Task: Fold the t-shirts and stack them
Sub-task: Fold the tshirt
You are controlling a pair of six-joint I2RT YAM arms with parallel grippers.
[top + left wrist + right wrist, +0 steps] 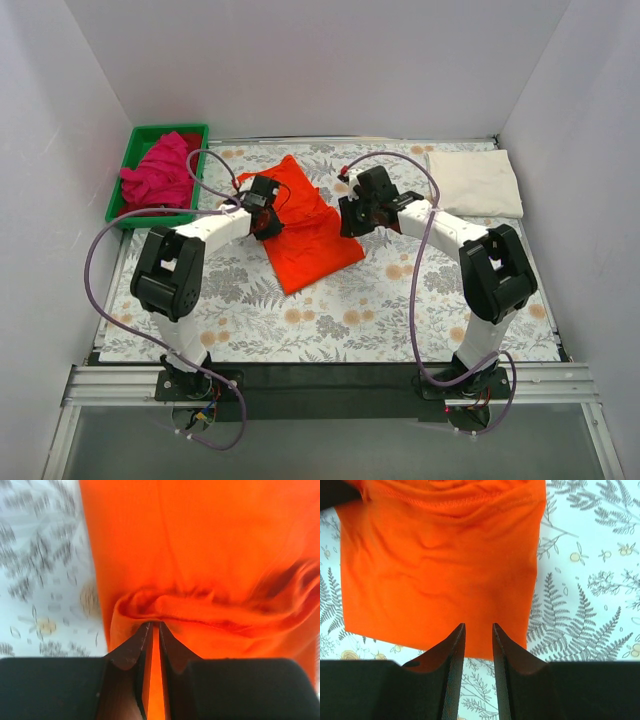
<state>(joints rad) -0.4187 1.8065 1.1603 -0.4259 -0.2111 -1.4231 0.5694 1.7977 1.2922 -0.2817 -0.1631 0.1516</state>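
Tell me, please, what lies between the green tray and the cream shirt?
In the top view, the orange shirt lies there on the floral cloth, with the left gripper and right gripper at its edges.

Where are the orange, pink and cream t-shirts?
orange t-shirt (312, 245), top view, middle of the flat panel.
pink t-shirt (160, 175), top view, centre of the crumpled heap.
cream t-shirt (473, 182), top view, middle of the folded top face.
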